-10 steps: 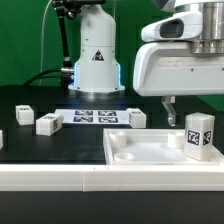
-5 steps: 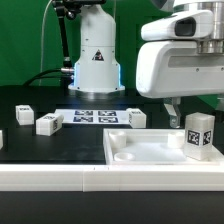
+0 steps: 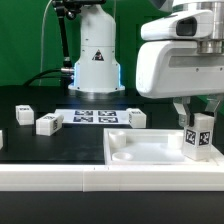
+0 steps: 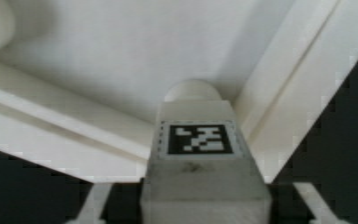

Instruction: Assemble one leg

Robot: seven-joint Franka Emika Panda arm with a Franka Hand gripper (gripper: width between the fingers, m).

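One leg (image 3: 199, 139), a small white block with a black-and-white tag, stands upright on the wide white panel (image 3: 140, 150) at the exterior view's right. My gripper (image 3: 198, 120) has come down over it, with one finger on each side of its top. In the wrist view the leg (image 4: 201, 150) fills the middle between the two fingers of my gripper (image 4: 204, 206). The jaws have closed on it and grip it. Four more legs (image 3: 23, 115) (image 3: 48, 123) (image 3: 136, 118) lie on the black table.
The marker board (image 3: 95, 116) lies flat at the middle back. The arm's white base (image 3: 96, 58) stands behind it. A white ledge (image 3: 60, 178) runs along the front of the table.
My gripper has closed on the top of the upright leg. The leg has turned in the grip; the other parts have not moved.
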